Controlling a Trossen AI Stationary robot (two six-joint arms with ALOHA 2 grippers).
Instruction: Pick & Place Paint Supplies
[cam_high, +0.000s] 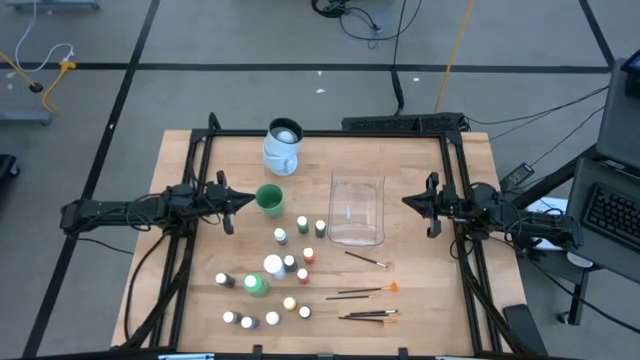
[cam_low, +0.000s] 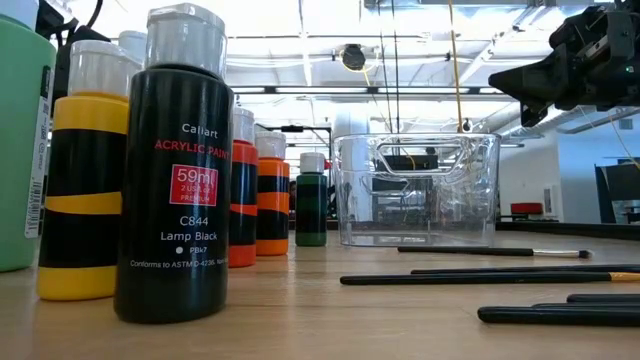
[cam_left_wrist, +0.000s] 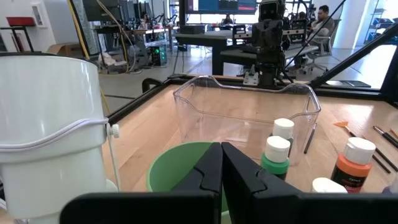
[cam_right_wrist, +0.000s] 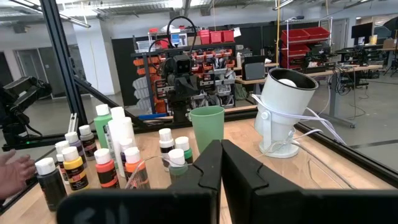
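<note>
Both grippers sat shut and empty: left gripper (cam_high: 232, 203) left of the tub (cam_high: 357, 208), right gripper (cam_high: 420, 202) right of it. Bottles (cam_high: 280, 236) and brushes (cam_high: 367, 259) lay loose in front of the tub, none placed; next move needs jaws opened over one

A: Place type?
B: Robotics lab or workshop. Wooden counter (cam_high: 420, 290) sits in a black metal frame (cam_high: 455, 190) on a grey floor marked with dark tape lines (cam_high: 300, 66), loose cables (cam_high: 360, 20) lying around.
A: Background?
B: Red parts bins (cam_right_wrist: 305, 32) on shelving, more workbenches (cam_left_wrist: 205, 37), a person seated in a chair (cam_left_wrist: 320, 25), bright ceiling lights (cam_low: 300, 15). Keyboard (cam_high: 612, 212) beside the counter's right edge.
</note>
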